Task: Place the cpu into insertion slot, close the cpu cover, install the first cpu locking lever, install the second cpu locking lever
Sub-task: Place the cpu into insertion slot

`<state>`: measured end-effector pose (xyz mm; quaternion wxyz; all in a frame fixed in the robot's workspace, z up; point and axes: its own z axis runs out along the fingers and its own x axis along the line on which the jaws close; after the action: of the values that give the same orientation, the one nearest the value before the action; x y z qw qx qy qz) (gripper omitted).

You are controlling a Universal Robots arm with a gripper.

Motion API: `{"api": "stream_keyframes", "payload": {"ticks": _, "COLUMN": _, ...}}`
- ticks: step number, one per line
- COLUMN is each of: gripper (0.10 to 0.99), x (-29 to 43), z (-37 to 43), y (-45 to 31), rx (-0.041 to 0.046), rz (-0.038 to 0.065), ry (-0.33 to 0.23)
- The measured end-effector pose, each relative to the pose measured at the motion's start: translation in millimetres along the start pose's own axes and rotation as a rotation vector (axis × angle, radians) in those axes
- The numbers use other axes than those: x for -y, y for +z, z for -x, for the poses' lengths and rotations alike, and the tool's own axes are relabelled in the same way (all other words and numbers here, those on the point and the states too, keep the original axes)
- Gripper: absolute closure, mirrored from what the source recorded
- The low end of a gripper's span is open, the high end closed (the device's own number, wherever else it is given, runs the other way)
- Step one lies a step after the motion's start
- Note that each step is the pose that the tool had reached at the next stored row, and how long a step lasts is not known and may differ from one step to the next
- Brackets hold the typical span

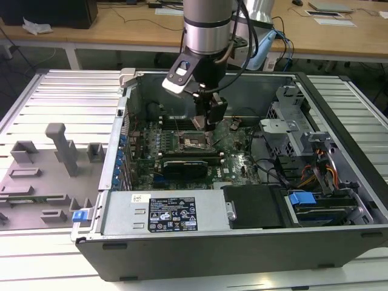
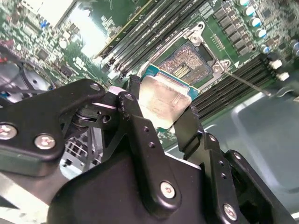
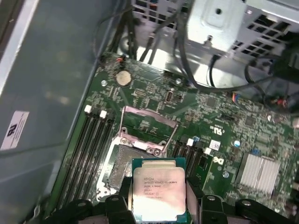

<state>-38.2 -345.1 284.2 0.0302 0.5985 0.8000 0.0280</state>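
Exterior view, the gripper hung over the insertion slot; second wrist view, it pinched the cpu by its edges, clear of that slot; first wrist view, the cpu cover stood open, so every step remained.
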Motion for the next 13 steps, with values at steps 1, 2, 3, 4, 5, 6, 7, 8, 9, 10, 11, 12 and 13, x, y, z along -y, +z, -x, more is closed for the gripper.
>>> {"api": "stream_keyframes", "payload": {"ticks": 1, "gripper": 0.545, "x": 0.0, "z": 0.0, "y": 0.2, "rx": 0.0014, "rz": 0.0, "ry": 0.018}}
{"api": "stream_keyframes", "payload": {"ticks": 2, "gripper": 0.545, "x": 0.0, "z": 0.0, "y": 0.4, "rx": 0.0027, "rz": -0.001, "ry": 0.034}}
{"api": "stream_keyframes", "payload": {"ticks": 3, "gripper": 0.545, "x": 0.0, "z": 0.0, "y": 0.6, "rx": 0.0041, "rz": -0.001, "ry": 0.051}}
{"api": "stream_keyframes", "payload": {"ticks": 4, "gripper": 0.545, "x": 0.1, "z": 0.0, "y": 1.0, "rx": 0.0067, "rz": -0.001, "ry": 0.083}}
{"api": "stream_keyframes", "payload": {"ticks": 5, "gripper": 0.545, "x": 0.1, "z": -0.1, "y": 1.4, "rx": 0.0084, "rz": -0.002, "ry": 0.105}}
{"api": "stream_keyframes", "payload": {"ticks": 6, "gripper": 0.545, "x": 0.1, "z": -0.3, "y": 1.7, "rx": 0.0091, "rz": -0.002, "ry": 0.113}}
{"api": "stream_keyframes", "payload": {"ticks": 7, "gripper": 0.545, "x": 0.0, "z": -0.7, "y": 2.0, "rx": 0.0097, "rz": -0.002, "ry": 0.119}}
{"api": "stream_keyframes", "payload": {"ticks": 8, "gripper": 0.545, "x": -0.2, "z": -1.7, "y": 2.9, "rx": 0.0106, "rz": -0.002, "ry": 0.131}}
{"api": "stream_keyframes", "payload": {"ticks": 9, "gripper": 0.545, "x": -0.3, "z": -2.2, "y": 3.7, "rx": 0.0111, "rz": -0.002, "ry": 0.138}}
{"api": "stream_keyframes", "payload": {"ticks": 10, "gripper": 0.545, "x": -0.4, "z": -2.7, "y": 4.4, "rx": 0.0115, "rz": -0.002, "ry": 0.142}}
{"api": "stream_keyframes", "payload": {"ticks": 11, "gripper": 0.545, "x": -0.5, "z": -3.3, "y": 5.0, "rx": 0.0118, "rz": -0.002, "ry": 0.146}}
{"api": "stream_keyframes", "payload": {"ticks": 12, "gripper": 0.545, "x": -0.3, "z": -4.8, "y": 6.4, "rx": 0.0122, "rz": -0.002, "ry": 0.15}}
{"api": "stream_keyframes", "payload": {"ticks": 13, "gripper": 0.545, "x": 0.0, "z": -5.2, "y": 7.4, "rx": 0.0123, "rz": -0.002, "ry": 0.154}}
